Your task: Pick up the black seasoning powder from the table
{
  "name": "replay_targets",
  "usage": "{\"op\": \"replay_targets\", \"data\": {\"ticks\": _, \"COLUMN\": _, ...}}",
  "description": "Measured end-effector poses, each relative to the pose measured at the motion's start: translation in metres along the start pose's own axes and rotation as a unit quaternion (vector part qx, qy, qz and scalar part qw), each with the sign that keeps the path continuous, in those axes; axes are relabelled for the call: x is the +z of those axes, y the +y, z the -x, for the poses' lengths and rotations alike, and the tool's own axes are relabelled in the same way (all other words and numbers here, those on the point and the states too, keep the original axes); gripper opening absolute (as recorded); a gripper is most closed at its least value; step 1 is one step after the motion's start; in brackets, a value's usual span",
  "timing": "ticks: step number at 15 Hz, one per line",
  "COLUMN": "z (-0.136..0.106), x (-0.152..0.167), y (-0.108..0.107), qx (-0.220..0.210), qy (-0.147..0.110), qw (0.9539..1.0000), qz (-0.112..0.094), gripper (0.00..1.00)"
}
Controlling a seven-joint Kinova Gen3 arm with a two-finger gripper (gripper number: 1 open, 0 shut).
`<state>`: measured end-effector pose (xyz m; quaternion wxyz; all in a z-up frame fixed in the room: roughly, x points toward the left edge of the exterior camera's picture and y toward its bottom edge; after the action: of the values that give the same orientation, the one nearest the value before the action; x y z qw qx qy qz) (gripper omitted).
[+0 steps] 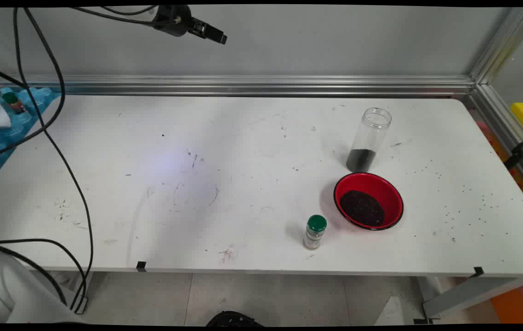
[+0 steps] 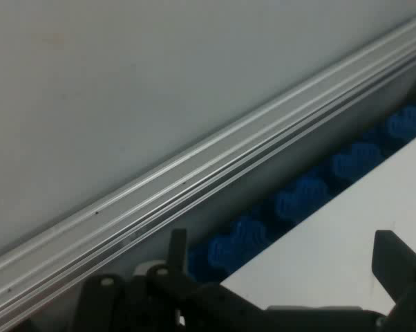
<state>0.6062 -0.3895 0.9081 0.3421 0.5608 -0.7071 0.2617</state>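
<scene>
Three things on the table [image 1: 243, 184]: jar [image 1: 368, 140], red bowl [image 1: 368, 201], green-capped bottle [image 1: 315, 231]; jaws released, high above.

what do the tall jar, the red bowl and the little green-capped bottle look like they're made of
Tall clear jar: see-through, likely plastic or glass; the dark grains at its bottom show through the wall.
Red bowl with a black rim: glossy, looks enamelled metal or plastic.
Small bottle: clear body, smooth green cap, probably plastic.
</scene>
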Motion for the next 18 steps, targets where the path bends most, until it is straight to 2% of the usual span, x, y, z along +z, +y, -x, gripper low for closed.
{"op": "replay_targets", "data": {"ticks": 3, "z": -0.001, "x": 0.003, "y": 0.005, "qx": 0.032, "qy": -0.006, "qw": 0.9993, "qz": 0.016, "gripper": 1.0}}
{"op": "replay_targets", "data": {"ticks": 7, "z": -0.001, "x": 0.006, "y": 0.017, "qx": 0.095, "qy": -0.015, "qw": 0.994, "qz": 0.052, "gripper": 1.0}}
{"op": "replay_targets", "data": {"ticks": 9, "z": -0.001, "x": 0.007, "y": 0.024, "qx": 0.138, "qy": -0.018, "qw": 0.9872, "qz": 0.079, "gripper": 1.0}}
{"op": "replay_targets", "data": {"ticks": 12, "z": -0.001, "x": 0.011, "y": 0.035, "qx": 0.191, "qy": -0.016, "qw": 0.9745, "qz": 0.117, "gripper": 1.0}}
{"op": "replay_targets", "data": {"ticks": 14, "z": -0.001, "x": 0.014, "y": 0.041, "qx": 0.22, "qy": -0.012, "qw": 0.9653, "qz": 0.141, "gripper": 1.0}}
{"op": "replay_targets", "data": {"ticks": 18, "z": 0.0, "x": 0.021, "y": 0.046, "qx": 0.252, "qy": -0.003, "qw": 0.9512, "qz": 0.178, "gripper": 1.0}}
